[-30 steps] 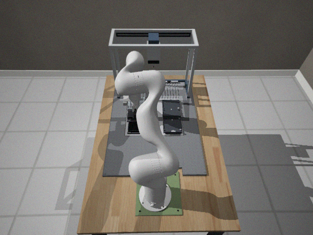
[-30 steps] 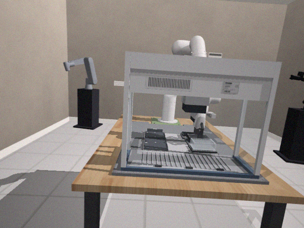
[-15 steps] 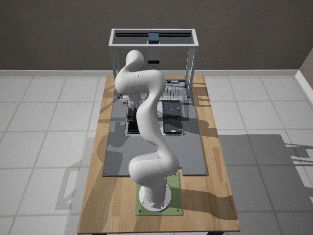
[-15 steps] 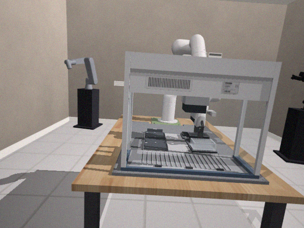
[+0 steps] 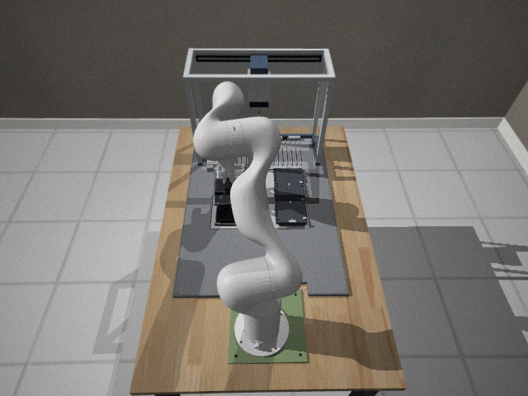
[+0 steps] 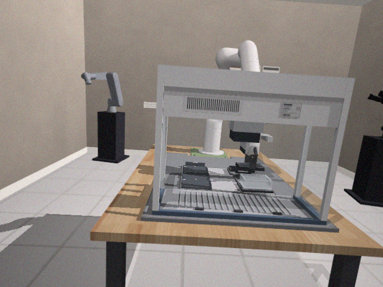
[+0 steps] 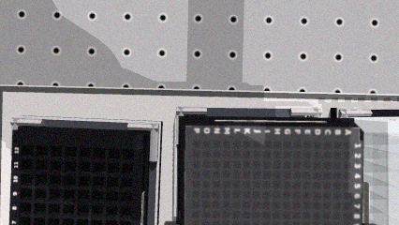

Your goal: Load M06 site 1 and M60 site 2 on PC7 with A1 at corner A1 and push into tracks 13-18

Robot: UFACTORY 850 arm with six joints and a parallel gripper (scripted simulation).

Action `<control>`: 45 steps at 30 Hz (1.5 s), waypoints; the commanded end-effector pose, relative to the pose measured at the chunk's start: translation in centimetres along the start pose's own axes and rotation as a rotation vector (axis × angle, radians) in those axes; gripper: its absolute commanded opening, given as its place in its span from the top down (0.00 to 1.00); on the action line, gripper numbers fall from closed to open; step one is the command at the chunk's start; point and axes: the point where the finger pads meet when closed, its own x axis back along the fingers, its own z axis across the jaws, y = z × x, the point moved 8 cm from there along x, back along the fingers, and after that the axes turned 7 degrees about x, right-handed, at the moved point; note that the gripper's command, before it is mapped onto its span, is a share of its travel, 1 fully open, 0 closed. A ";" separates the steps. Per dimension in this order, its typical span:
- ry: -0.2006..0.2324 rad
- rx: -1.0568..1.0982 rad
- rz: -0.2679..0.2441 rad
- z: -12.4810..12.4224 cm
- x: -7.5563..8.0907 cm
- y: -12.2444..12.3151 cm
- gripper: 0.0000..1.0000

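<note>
My gripper (image 6: pixel 252 160) is shut on M60 (image 7: pixel 269 175), the dark 384-well plate with row letters A to P along its edge. It holds the plate at nest S2, in the middle of the nest row; the arm partly hides it in the top view (image 5: pixel 222 186). I cannot tell whether the plate rests in the nest or hangs just above it. My fingers are out of the wrist view. M06 (image 7: pixel 80 173), the black 96-well plate, sits in nest S1 beside it. M09 (image 6: pixel 255 182), the clear deep-well block, sits in S3. The dark carrier PC7 (image 5: pixel 290 196) lies on the apron with its sites bare.
The loading rails (image 6: pixel 228 200) lie under the instrument's white frame (image 6: pixel 247 92), just beyond the carrier. The grey perforated deck mat (image 7: pixel 300 42) lies beside the nests. The arm's own links (image 5: pixel 252 205) hide part of the nest row in the top view.
</note>
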 end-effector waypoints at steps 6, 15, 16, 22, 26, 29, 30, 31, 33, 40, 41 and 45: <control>0.003 0.000 0.000 0.1 1.2 0.0 1.00; 0.003 0.000 0.000 0.1 2.7 0.0 1.00; 0.003 0.000 0.000 0.1 2.9 0.0 1.00; 0.003 0.000 0.000 0.1 3.5 0.0 1.00; 0.003 0.000 0.000 0.1 4.2 0.0 1.00; 0.003 0.000 0.000 0.1 4.7 0.0 1.00; 0.003 0.000 0.000 0.1 4.9 0.0 1.00; 0.003 0.000 0.000 0.1 5.0 0.0 1.00; 0.003 0.000 0.000 0.1 5.4 0.0 1.00; 0.003 0.000 0.000 0.1 6.0 0.0 1.00; 0.003 0.000 0.000 0.1 6.0 0.0 1.00; 0.003 0.000 0.000 0.1 6.0 0.0 1.00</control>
